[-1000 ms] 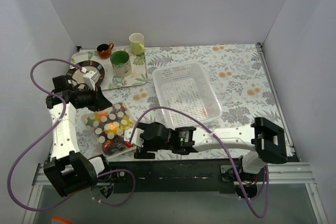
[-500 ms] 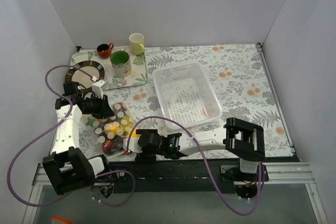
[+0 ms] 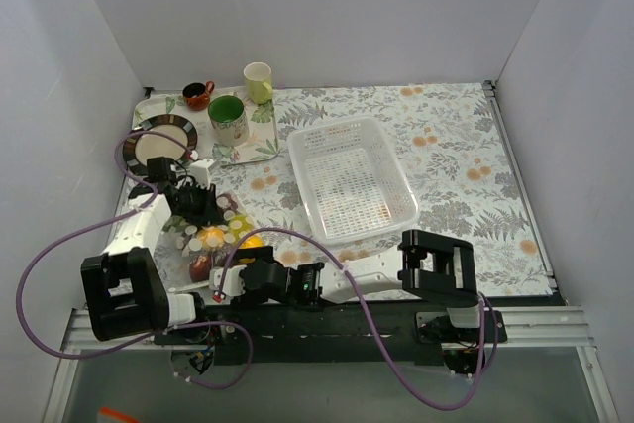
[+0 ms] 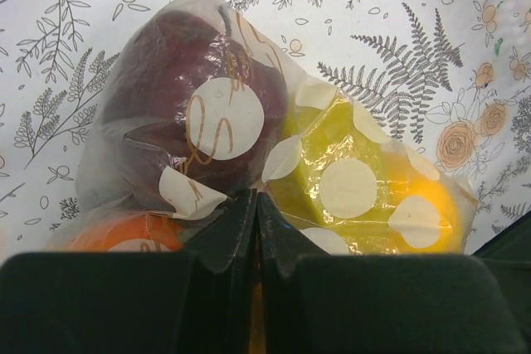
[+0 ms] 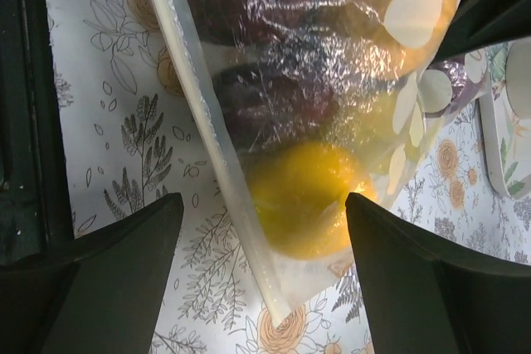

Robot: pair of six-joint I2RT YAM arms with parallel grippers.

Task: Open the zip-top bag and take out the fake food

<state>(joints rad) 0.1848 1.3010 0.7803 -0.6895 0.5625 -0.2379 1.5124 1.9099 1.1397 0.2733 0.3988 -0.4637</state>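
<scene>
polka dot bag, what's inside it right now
Through the bag show a dark red fruit, a yellow piece and an orange piece. The white dots and the left gripper, shut on the bag, cover the rest, so the full count is hidden.

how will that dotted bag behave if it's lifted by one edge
Probably floppy: the zip-top bag film is thin and wrinkled, so it should sag. The fake food looks loose inside and would likely slide toward the low end. The glossy plastic may slip from a light pinch.
</scene>
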